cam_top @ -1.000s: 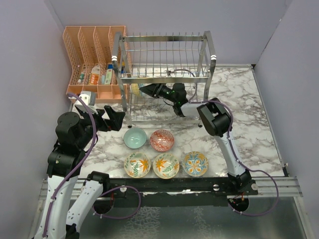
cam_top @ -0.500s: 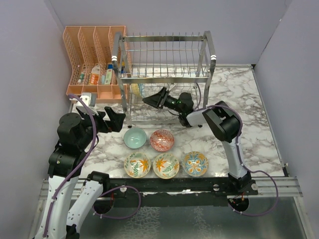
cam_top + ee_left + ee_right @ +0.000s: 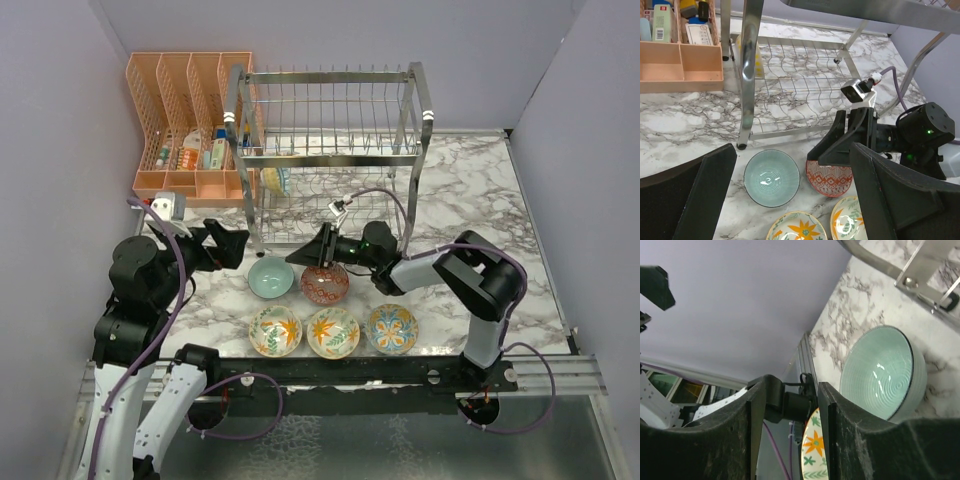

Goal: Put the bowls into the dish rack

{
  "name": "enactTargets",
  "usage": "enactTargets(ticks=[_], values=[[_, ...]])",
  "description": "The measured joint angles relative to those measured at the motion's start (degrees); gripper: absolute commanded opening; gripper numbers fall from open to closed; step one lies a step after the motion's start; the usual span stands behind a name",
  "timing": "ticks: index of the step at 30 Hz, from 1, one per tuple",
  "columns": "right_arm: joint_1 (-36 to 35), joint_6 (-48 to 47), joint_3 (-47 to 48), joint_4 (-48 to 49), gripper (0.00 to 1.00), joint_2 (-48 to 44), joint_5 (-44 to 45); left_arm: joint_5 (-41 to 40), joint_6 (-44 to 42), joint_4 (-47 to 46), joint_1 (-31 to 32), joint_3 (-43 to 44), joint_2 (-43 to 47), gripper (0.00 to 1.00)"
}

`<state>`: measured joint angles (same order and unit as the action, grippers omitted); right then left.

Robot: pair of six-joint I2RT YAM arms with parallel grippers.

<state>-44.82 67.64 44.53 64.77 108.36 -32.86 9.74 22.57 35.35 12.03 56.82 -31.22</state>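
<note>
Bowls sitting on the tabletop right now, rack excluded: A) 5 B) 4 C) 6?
A: on the marble are the pale teal bowl, the red-patterned bowl, and a front row of the left floral bowl, middle floral bowl and right floral bowl. The sixth bowl stands in the lower tier of the dish rack.
</note>
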Motion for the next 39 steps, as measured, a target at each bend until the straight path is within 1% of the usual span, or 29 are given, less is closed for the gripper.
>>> enactTargets(ticks=[5,7,10,13,15,20,25,31,39], values=[[-2.4,-4.8,-4.7,-8.5,0.49,-5.7,2.1,-0.2,0.4,0.7,0.0,-0.5,1.2,0.99],[-4.3,-8.3,-5.9,-15.2,0.49,-9.0,4.5,-0.3,0.5,1.0,0.0,-0.7,1.4,0.99],[-7.3,-12.8,-6.3,-23.5,0.49,-13.9,9.0,-0.4,0.5,1.5,0.0,-1.3,1.7,0.99],[-10.1,-18.2,-6.1,-32.5,0.49,-18.8,15.4,-0.4,0.7,1.7,0.0,-2.1,1.9,0.99],[-11.2,-20.7,-5.3,-37.4,0.50,-20.4,18.8,-0.4,1.0,1.8,0.0,-2.6,2.1,0.99],[-13.6,-26.8,1.8,-51.8,0.51,-19.0,27.0,-0.4,1.1,2.4,0.0,-3.1,2.5,0.99],[-17.3,-30.9,8.7,-61.4,0.51,-14.7,33.9,-0.4,1.1,2.5,0.0,-3.1,2.6,0.99],[-19.8,-33.6,12.1,-69.5,0.50,-11.9,40.2,-0.5,1.1,3.0,0.0,-3.1,2.8,0.99],[-20.7,-35.5,15.3,-77.7,0.48,-8.8,47.0,-1.0,1.1,3.3,0.0,-3.1,3.7,0.99]])
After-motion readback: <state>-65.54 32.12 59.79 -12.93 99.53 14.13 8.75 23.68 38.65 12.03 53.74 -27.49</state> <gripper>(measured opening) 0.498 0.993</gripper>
